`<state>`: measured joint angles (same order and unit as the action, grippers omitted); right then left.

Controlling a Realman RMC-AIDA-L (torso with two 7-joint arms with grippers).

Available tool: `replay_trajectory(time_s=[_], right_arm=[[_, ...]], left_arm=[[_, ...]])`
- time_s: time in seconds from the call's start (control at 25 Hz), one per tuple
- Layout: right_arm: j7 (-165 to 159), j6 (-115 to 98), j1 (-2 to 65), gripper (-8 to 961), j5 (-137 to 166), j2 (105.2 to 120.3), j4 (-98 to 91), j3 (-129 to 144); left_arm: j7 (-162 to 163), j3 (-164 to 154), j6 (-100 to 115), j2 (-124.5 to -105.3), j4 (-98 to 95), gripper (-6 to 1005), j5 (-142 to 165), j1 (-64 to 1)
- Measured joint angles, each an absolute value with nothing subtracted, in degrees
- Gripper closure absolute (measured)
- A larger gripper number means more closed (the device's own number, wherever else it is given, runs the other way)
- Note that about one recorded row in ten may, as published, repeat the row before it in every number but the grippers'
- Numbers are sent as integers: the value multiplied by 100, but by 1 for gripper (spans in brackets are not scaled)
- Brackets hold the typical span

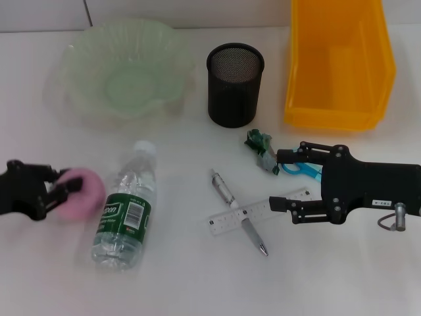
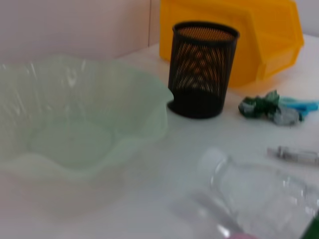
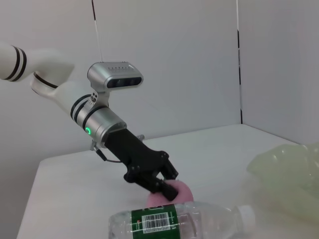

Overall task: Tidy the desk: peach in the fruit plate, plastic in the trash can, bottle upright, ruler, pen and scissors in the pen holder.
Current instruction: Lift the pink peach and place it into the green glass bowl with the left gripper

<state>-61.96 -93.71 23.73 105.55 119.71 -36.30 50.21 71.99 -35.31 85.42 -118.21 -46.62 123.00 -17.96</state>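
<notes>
Currently the left gripper (image 1: 62, 187) fingers clamp the peach (image 1: 84, 194) off-centre; right gripper (image 1: 283, 181) fingers spread wide. Lifting may let it slip.

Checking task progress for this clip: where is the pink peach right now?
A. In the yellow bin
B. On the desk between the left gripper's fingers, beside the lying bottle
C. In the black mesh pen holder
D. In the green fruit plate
B: the left gripper is closed around the peach on the desk, next to the lying bottle; the fruit plate holds nothing.
</notes>
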Motion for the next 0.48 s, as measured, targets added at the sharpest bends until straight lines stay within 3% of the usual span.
replay_trajectory(time_s=[0.24, 0.48], right_arm=[[-6196, -9368, 2373, 120, 10555, 11971, -3629, 5018], [-6199, -9368, 2373, 121, 10556, 11971, -3630, 5022]], left_arm=[[7207, -3404, 8745, -11821, -5035, 804, 11196, -1875], [7216, -3443, 8180, -11864, -4593, 830, 10598, -2718]])
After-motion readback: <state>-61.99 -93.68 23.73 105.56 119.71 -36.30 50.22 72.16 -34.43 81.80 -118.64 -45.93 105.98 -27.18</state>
